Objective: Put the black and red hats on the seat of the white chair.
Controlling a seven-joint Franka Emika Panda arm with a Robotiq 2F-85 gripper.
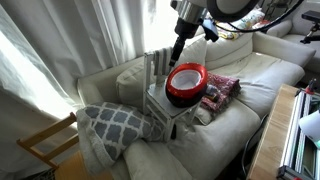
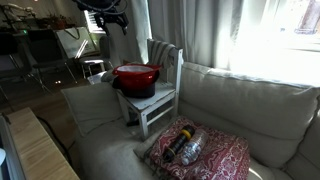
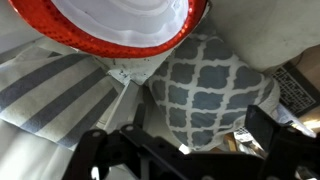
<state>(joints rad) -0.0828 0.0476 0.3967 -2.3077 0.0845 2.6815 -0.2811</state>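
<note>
Hovers with gripper [image 3: 185, 150] spread and empty by the white chair [image 2: 165, 55] seating the red hat [image 2: 137, 78], eyes the black flashlight [image 2: 185, 148] on the patterned cushion [image 2: 222, 158], risks clipping and toppling that chair on the soft sofa [image 1: 270, 70].

End effector [image 1: 177, 53] held high, pointing down, jaws apart
</note>
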